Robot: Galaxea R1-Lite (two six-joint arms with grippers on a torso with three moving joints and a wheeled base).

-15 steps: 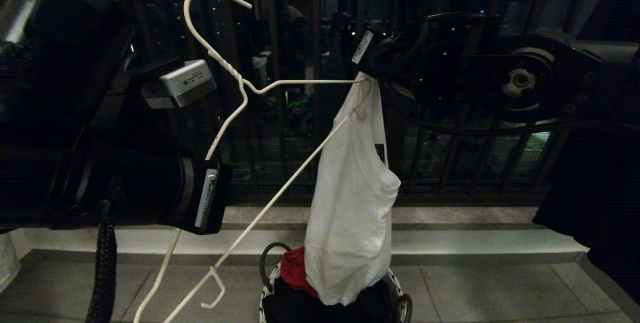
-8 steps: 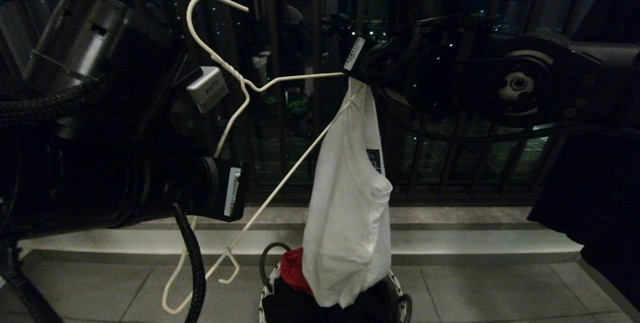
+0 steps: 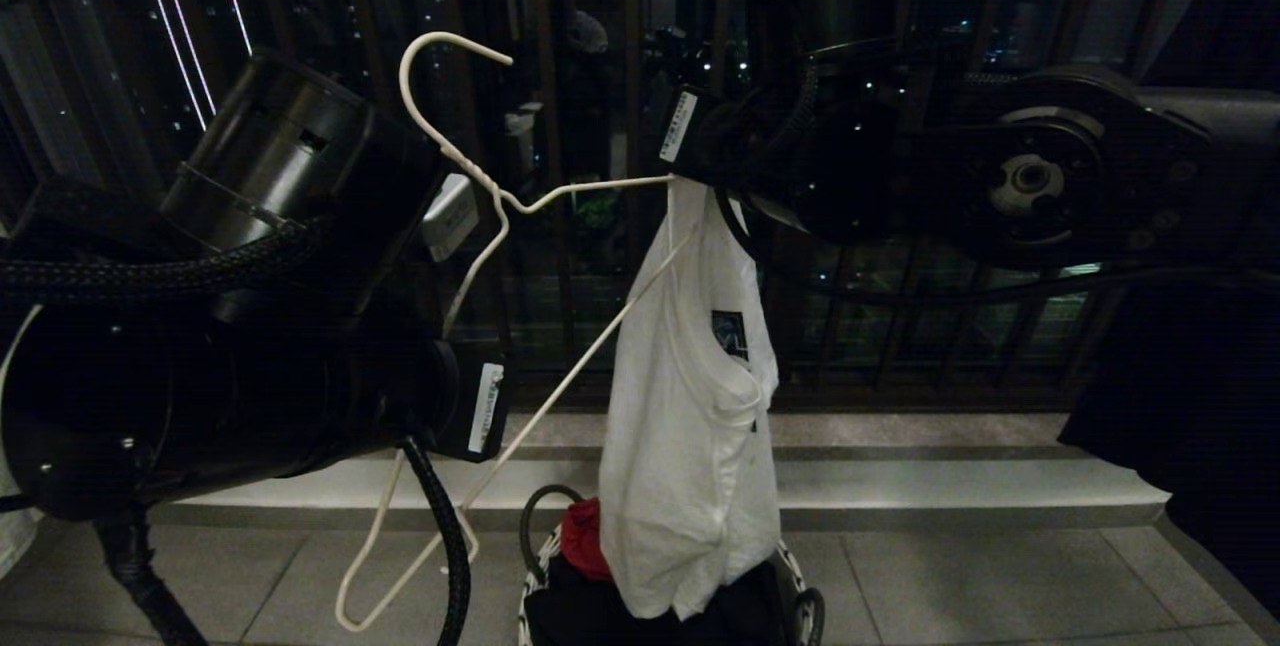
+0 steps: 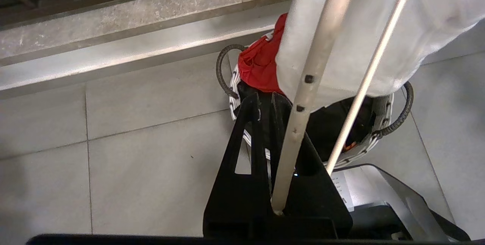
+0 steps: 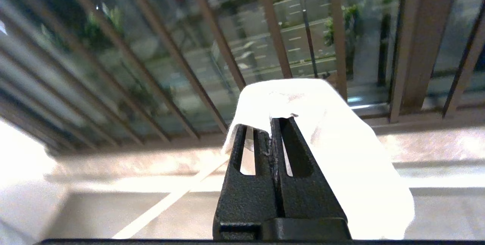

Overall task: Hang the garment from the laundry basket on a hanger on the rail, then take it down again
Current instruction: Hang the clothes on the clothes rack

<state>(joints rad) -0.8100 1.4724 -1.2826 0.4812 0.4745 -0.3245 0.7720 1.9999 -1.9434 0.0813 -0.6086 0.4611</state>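
Note:
The white wire hanger hangs tilted in front of me, hook up and one end slanting down toward the floor. My left gripper is shut on one of its wires; in the head view its fingers are hidden behind the left arm. My right gripper is shut on the top of the white garment, which hangs bunched with one end of the hanger inside it. Below its hem sits the laundry basket. In the right wrist view the cloth drapes over the closed fingertips. No clothes rail is in view.
A red cloth and a black garment lie in the basket. The dark barred balcony railing stands behind, with a stone step at its foot. A dark shape hangs at the right edge.
My left arm has swung down and to the right, bringing the hanger's low end in and its hook lower. The right gripper has shifted left with the garment.

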